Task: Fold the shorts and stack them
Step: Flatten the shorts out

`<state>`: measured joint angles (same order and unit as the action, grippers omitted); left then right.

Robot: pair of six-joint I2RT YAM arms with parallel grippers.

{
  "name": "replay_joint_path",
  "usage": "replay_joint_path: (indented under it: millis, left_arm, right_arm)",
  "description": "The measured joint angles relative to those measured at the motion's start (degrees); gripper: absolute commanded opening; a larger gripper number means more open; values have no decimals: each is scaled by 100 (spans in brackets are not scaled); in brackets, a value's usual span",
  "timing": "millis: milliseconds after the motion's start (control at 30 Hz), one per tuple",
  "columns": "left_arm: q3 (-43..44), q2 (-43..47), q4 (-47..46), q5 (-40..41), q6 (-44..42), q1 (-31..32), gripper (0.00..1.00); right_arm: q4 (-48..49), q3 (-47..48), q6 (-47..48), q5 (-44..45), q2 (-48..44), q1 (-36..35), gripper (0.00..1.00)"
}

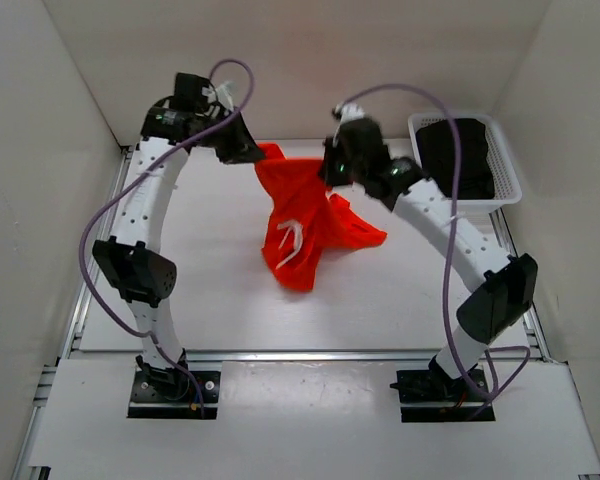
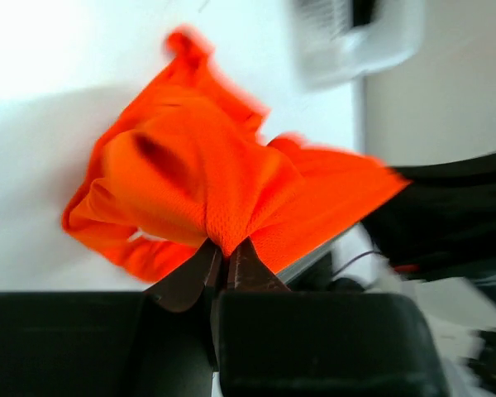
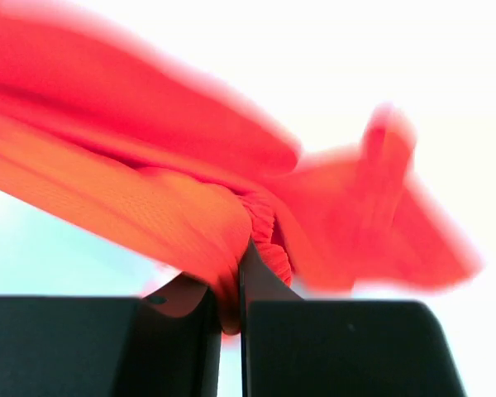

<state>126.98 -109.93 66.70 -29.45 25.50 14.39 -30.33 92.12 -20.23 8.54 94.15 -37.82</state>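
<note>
Shorts (image 1: 310, 215): pinched in left gripper (image 2: 225, 252), jaws near-closed on mesh fold; pinched in right gripper (image 3: 230, 281), same narrow gap, at ruffled elastic waistband. Thin neon-orange fabric, hangs bunched; white drawstring (image 1: 290, 240) loose.

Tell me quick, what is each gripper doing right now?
Left gripper: closed, holding the shorts.
Right gripper: closed, holding the shorts too.

1. No text, label, brand, number or sign can be read in any view.
2. The shorts (image 1: 315, 205) show plain fabric with no legible print; both wrist views are blurred.
3. The basket (image 1: 507, 160) bears no readable marking.
</note>
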Motion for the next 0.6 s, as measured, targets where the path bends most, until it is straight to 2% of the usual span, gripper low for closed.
replay_joint_path:
  millis: [100,167,267,333,367,400,433,467,500,533,567,600]
  left_arm:
    - [144,195,-638,-695,518,-398,10]
    - [155,505,-1001,-905,719,-420,10]
    - [-37,1257,-1346,-911,811,-411,10]
    - [-691,2052,-1515,-837,811,-367,15]
    - [-1189,2470,-1648,-774,796,-313,24]
    - [-1797,2938,-1757,-673,774,-238,42]
    - [-2387,3338,-1753,-540,732,-162,88]
    - [-3082,3748,-1790,-396,708,-111,100]
    - [-3875,4177,-1823,-210,710,-83,100]
    - [-4513,4463,-1753,-83,721,-68,100]
    - [-5062,4647,-1753,33,717,-61,100]
    - [-5565,4723,-1657,133,706,-79,97]
  right_arm:
    - [-173,1998,442,-127,319,304,0]
    - [-365,2747,664,-136,363,254,0]
    - [-501,2653,868,-59,9,105,0]
    - [-236,1716,914,37,-542,-140,0]
    - [-140,1226,920,109,-828,-306,0]
    - [-15,640,933,262,-1139,-505,0]
    - [138,-9,957,616,-1482,-721,1]
    - [184,-748,955,986,-1878,-879,6]
    - [120,-1495,911,1386,-2262,-1029,26]
    - [-24,-2044,811,1685,-2503,-1145,41]
    - [-81,-2476,691,1928,-2651,-1272,53]
    - [-271,-2841,538,2138,-2719,-1390,59]
